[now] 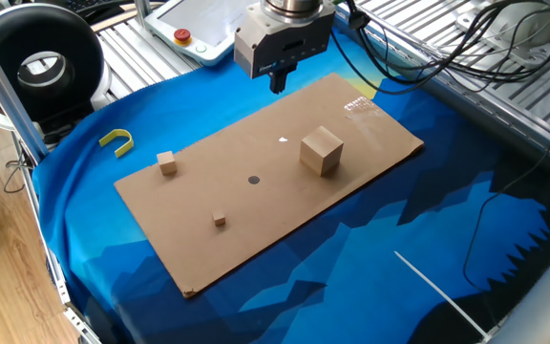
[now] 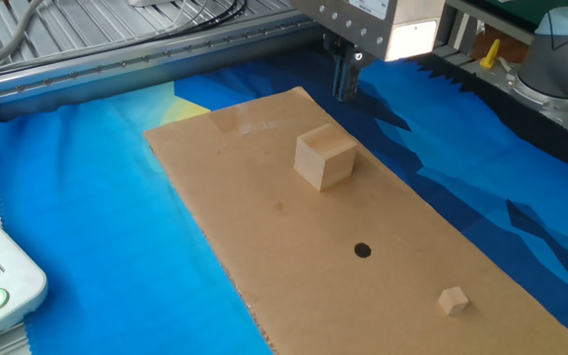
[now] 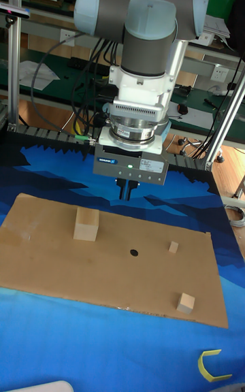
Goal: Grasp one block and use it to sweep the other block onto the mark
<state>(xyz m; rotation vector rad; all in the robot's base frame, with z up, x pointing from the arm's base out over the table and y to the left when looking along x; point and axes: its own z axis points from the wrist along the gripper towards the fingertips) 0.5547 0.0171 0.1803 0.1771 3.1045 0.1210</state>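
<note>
only one fixed view (image 1: 167,163) and tall view show mid-sized block.

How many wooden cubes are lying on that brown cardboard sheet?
3. The big cube sits toward the right, the mid-sized cube near the left edge, the tiniest cube toward the front. None look hidden.

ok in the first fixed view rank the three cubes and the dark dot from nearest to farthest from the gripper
From the gripper:
1. big tan cube, toward the board's right end
2. dark dot, mid-board
3. mid-sized pale cube, by the left edge; close to the dot's rank
4. tiniest cube, near edge
</note>
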